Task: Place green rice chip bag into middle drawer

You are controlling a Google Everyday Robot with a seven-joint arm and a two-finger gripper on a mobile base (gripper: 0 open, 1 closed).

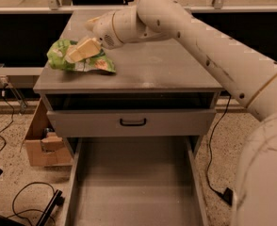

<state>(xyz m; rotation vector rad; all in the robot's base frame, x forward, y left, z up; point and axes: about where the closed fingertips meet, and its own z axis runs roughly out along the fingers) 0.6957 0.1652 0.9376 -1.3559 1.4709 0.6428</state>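
Note:
The green rice chip bag (89, 62) lies crumpled on the left part of the grey cabinet top (157, 65). My gripper (77, 40) is over the bag, at the end of the white arm that reaches in from the right. Its two tan fingers stand apart. One finger (82, 50) lies across the top of the bag and the other (93, 22) is behind it, near the top's far left edge. The middle drawer (134, 182) is pulled out below, a long grey tray with nothing in it.
A grey drawer front with a black handle (133, 122) sits above the open drawer, slightly ajar. A cardboard box (39, 147) stands on the floor at the left. Cables (25, 204) lie on the floor at both sides.

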